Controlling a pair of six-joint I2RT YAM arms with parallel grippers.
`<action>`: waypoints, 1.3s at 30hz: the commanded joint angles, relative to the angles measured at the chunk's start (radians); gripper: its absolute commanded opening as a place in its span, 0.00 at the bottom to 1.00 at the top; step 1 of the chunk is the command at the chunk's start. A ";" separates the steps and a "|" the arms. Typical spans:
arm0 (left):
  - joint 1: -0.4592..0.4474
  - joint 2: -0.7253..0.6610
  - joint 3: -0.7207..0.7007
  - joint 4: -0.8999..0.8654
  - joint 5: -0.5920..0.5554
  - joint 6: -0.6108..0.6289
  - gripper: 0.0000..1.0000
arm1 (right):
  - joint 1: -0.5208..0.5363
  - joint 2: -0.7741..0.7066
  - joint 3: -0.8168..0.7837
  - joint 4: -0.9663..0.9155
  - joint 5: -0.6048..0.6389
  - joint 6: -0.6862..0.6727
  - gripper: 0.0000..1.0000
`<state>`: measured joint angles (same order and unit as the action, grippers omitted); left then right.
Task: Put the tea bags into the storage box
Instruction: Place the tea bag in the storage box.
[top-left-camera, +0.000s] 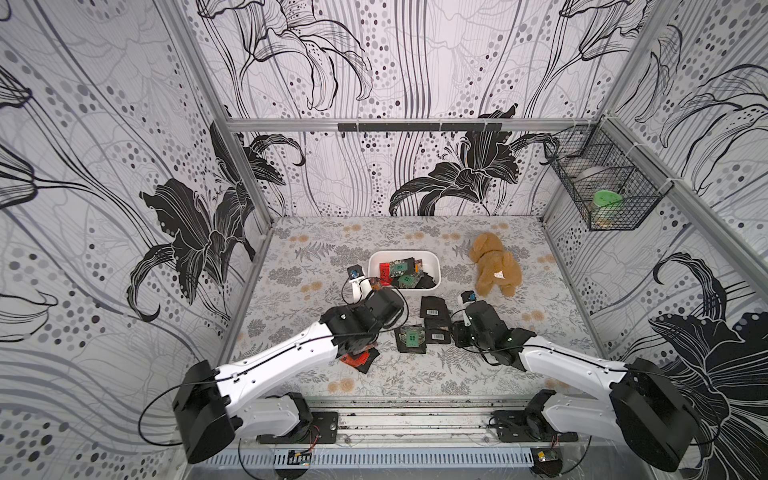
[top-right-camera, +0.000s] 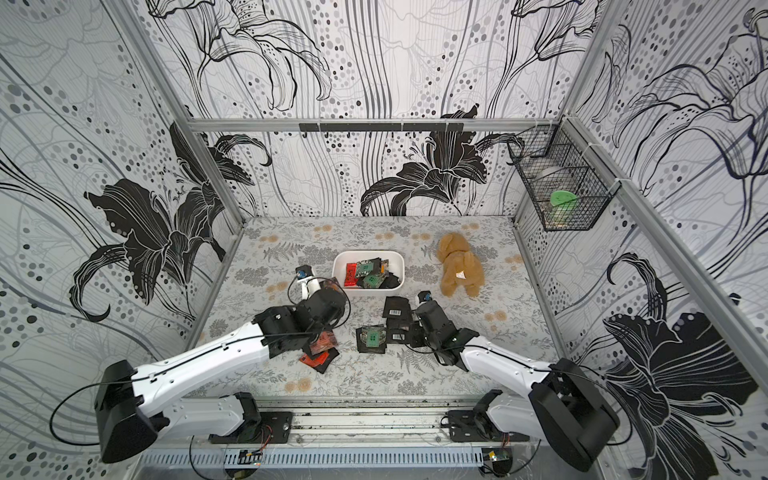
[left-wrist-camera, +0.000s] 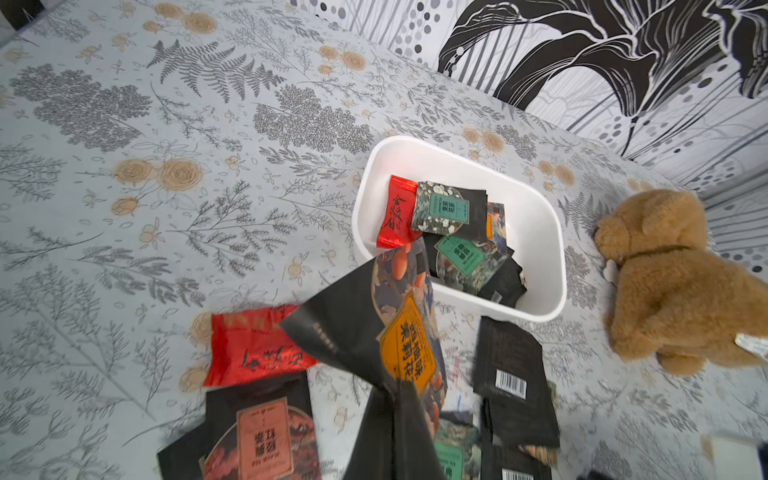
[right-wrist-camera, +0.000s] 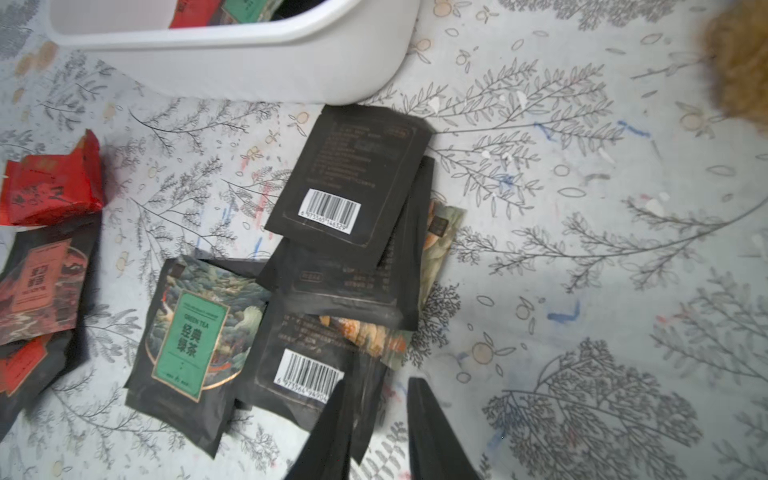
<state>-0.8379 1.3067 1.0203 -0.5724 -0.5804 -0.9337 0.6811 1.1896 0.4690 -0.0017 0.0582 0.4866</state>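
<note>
Left gripper (left-wrist-camera: 395, 388) clamped on orange-label tea bag (left-wrist-camera: 409, 345), just beside storage box (left-wrist-camera: 540, 232).
Right gripper (right-wrist-camera: 379, 384): jaws apart above loose tea bags (right-wrist-camera: 353, 178); further sachets (left-wrist-camera: 440, 208) lie inside the box.

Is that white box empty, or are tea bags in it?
Partly filled: the storage box holds several tea bags; part of its floor is bare.

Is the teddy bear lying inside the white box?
No, the teddy bear lies outside the storage box, apart from it, and the box holds only tea bags.
</note>
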 joint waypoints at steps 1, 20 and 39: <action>0.092 0.125 0.103 0.166 0.184 0.136 0.00 | -0.002 -0.065 -0.029 0.060 -0.023 -0.022 0.28; 0.221 0.667 0.550 0.120 0.319 0.176 0.03 | -0.002 -0.146 -0.063 0.070 -0.021 -0.060 0.41; 0.269 0.259 0.149 0.180 0.108 0.083 0.72 | -0.001 -0.228 -0.119 0.160 -0.116 -0.079 0.44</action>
<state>-0.5686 1.6321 1.2480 -0.4747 -0.4934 -0.8219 0.6811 0.9783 0.3668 0.1207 -0.0380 0.4248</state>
